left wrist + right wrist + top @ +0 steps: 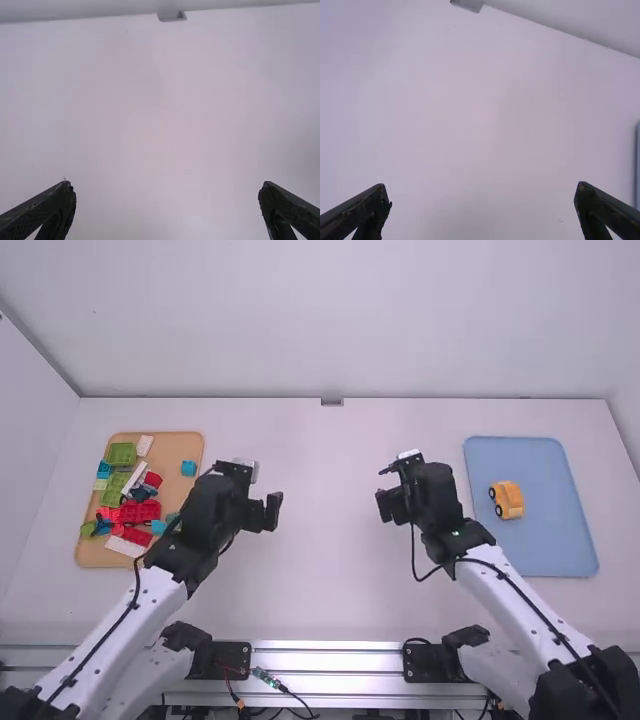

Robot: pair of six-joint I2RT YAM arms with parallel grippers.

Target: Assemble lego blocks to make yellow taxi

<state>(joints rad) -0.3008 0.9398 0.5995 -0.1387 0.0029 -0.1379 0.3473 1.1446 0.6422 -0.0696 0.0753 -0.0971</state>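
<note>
- Nearest the camera, two robot arms with white links and black joints, a left arm and a right arm, lean over the bench from its near edge, well apart.
- Smooth white rectangular bench, with both trays and the arms' grippers above or on it.
- Flat, pale-blue tray with rounded corners, lying on the bench toward its right end; it carries the taxi.
- Tan, wood-coloured tray with rounded corners, toward the left end, bearing loose red, green, blue and white plastic blocks.
- Black two-finger left gripper, just right of the tan tray; its jaws are released and wide apart.
- Black two-finger right gripper, between the middle of the bench and the blue tray; its jaws are likewise released.
- Small, boxy yellow-orange plastic taxi, on the blue tray, left of its middle. Dark round wheels stand out along its left side, one nearer the camera than the other. Its long axis runs mostly away from the camera, the far end slanting slightly left; which end is the front I cannot tell.
- Small light-blue plastic block, on the tan tray, apart from the main heap.
</note>
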